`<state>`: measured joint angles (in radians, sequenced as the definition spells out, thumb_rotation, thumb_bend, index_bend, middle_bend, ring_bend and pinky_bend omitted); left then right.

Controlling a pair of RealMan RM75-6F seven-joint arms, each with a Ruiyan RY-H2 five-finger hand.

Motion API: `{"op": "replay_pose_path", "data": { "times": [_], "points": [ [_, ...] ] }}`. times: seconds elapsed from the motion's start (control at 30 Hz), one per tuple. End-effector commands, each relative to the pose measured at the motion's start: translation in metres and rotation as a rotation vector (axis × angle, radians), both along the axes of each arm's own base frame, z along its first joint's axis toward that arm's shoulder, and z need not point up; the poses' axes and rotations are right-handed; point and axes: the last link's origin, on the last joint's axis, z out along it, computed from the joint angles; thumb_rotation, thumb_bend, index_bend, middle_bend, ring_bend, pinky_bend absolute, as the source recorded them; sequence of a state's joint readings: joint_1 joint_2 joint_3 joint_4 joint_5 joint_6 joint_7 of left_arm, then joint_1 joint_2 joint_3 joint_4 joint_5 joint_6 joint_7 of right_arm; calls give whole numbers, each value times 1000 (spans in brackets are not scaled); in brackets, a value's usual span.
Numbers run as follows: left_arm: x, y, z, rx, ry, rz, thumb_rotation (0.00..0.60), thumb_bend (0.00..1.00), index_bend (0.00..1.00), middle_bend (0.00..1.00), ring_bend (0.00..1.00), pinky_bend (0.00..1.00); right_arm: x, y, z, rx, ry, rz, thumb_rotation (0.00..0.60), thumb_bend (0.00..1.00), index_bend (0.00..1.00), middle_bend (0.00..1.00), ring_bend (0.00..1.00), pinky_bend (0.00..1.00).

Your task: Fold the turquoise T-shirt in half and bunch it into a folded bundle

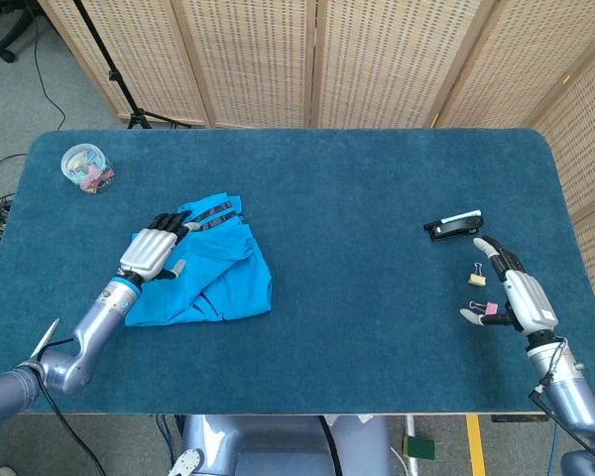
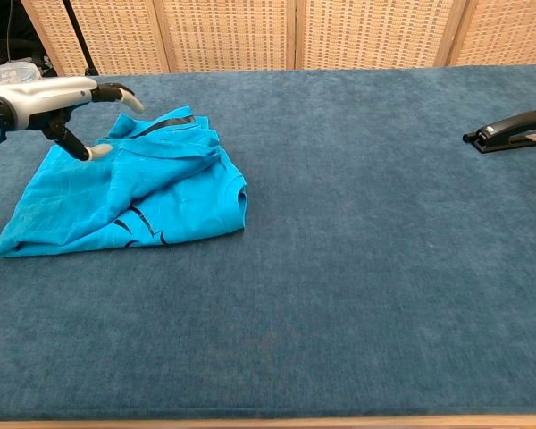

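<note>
Both hands empty; left hand [image 1: 149, 252] over T-shirt [image 1: 213, 273], fingers spread.

Black stapler [image 1: 453, 226] (right side), clip jar [image 1: 85, 167], scissors [image 1: 46, 339]

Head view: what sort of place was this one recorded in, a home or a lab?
Most likely a lab or office recording space, not a home. A table covered in blue felt stands before woven folding screens, a stand's legs and cable rest on grey carpet, and a stapler and scissors lie as props.
</note>
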<state>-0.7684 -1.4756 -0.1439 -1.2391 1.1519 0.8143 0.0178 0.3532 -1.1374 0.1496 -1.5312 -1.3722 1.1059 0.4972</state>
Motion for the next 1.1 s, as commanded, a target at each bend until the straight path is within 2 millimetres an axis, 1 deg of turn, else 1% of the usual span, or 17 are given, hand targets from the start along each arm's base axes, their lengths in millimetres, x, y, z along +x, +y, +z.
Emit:
{"op": "replay_pose_path", "data": {
  "times": [0.03,0.3,0.43,0.77,0.93,1.1],
  "points": [
    [-6,5,-3,23,-2,36,600,466,192,0,0,0,0,0,0,1,1,1,600,0,0,0,0,0],
    [-13,6,-8,21,-13,82,600,468,223,0,0,0,0,-1,-1,1,4,-1,600,0,0,0,0,0],
    [-11,5,-13,8,-13,76,600,467,241,0,0,0,0,0,-2,2,5,-1,600,0,0,0,0,0],
    [-12,10,-24,30,-12,65,600,468,241,0,0,0,0,0,-1,2,5,-2,600,0,0,0,0,0],
    [-8,9,-27,30,-30,37,600,468,261,0,0,0,0,-1,-1,1,6,-2,600,0,0,0,0,0],
    [-8,10,-29,25,-24,35,600,468,274,0,0,0,0,0,-1,2,7,-1,600,0,0,0,0,0]
  ]
}}
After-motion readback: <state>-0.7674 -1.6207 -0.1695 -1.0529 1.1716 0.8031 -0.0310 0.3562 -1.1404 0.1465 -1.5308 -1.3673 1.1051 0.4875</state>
